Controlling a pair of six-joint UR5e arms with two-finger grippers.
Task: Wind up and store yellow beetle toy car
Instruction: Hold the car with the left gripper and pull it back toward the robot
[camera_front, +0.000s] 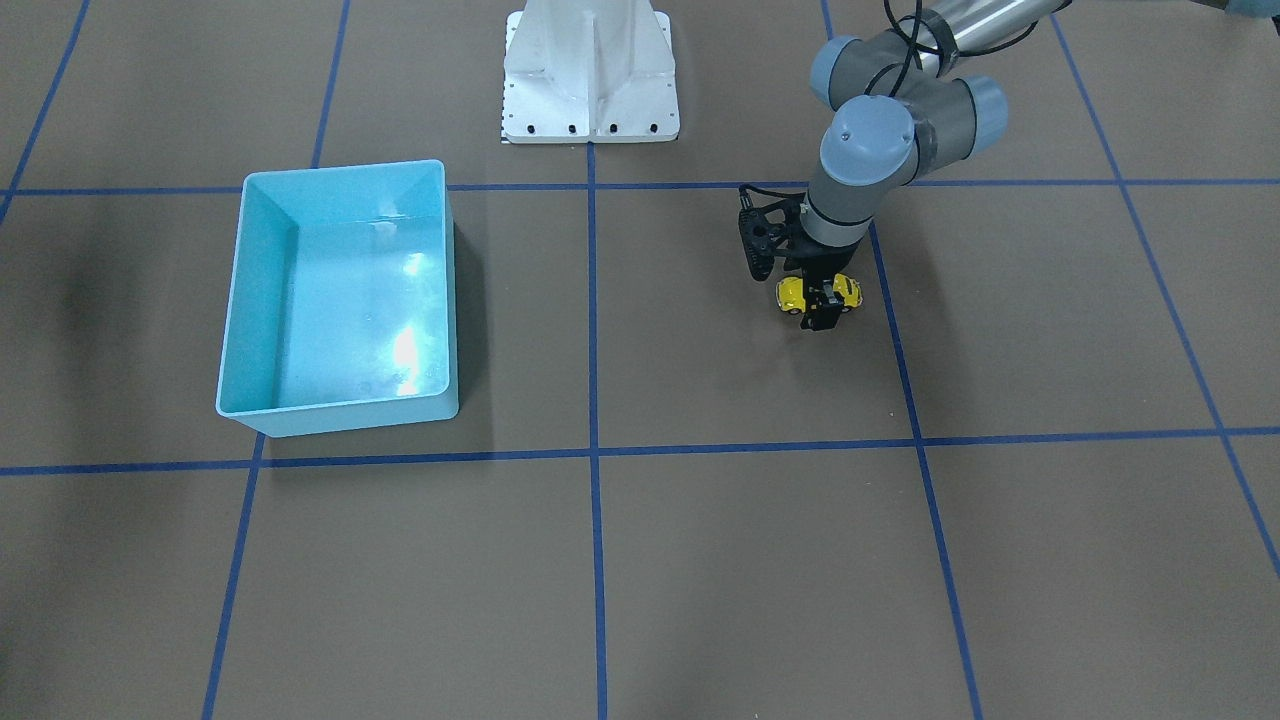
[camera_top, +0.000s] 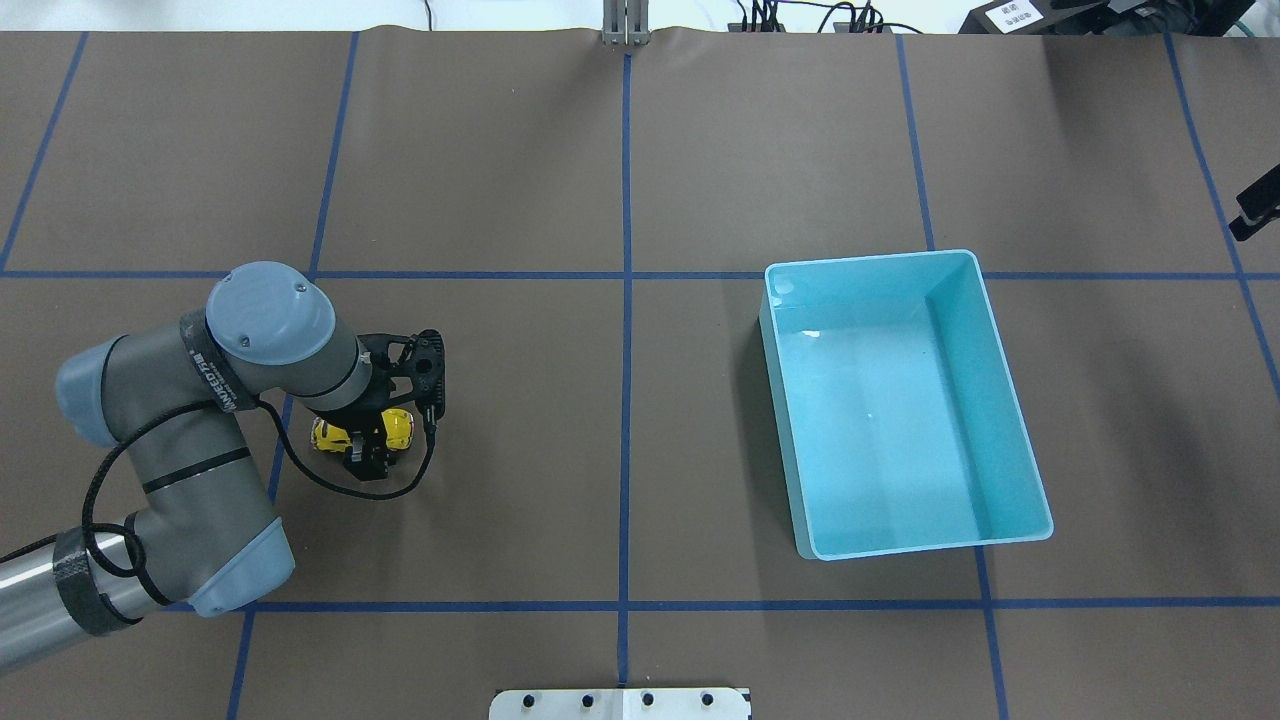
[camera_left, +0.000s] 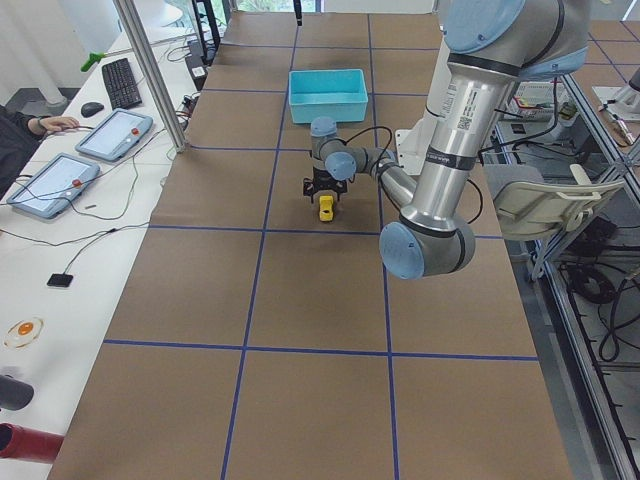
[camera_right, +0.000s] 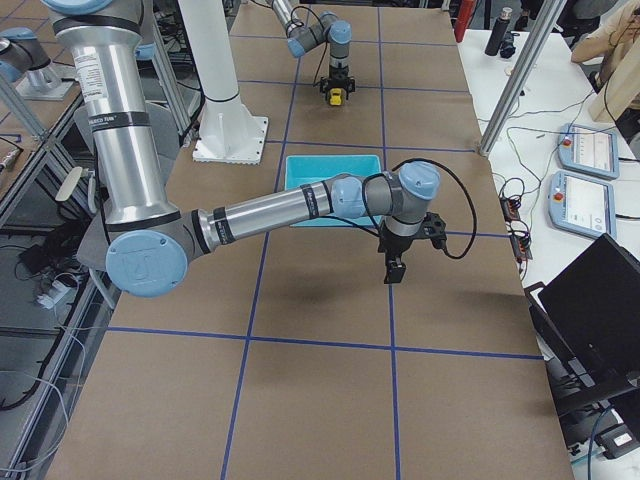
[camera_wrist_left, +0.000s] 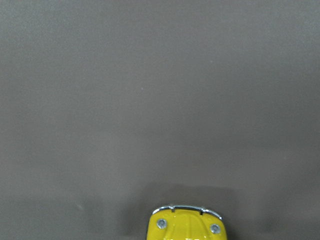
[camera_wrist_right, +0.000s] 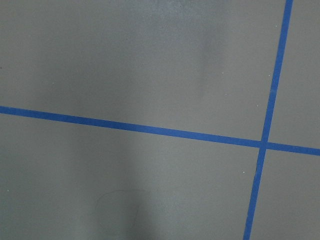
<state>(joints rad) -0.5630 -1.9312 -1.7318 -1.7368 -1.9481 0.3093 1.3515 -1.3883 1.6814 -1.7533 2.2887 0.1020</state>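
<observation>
The yellow beetle toy car (camera_front: 790, 293) sits on the brown table, on the side away from the bin. My left gripper (camera_front: 822, 300) comes straight down on it, its black fingers open across the car's middle, so both ends stick out. The overhead view shows the same with the car (camera_top: 398, 428) under the gripper (camera_top: 365, 447). The left wrist view shows only one end of the car (camera_wrist_left: 186, 226) at the bottom edge. My right gripper (camera_right: 393, 268) hangs over bare table beyond the bin; I cannot tell if it is open or shut.
The light-blue bin (camera_top: 870, 257) stands empty on the other half of the table, also in the front view (camera_front: 340, 168). Blue tape lines grid the table. The white robot base (camera_front: 590, 80) stands at the table's edge between the arms.
</observation>
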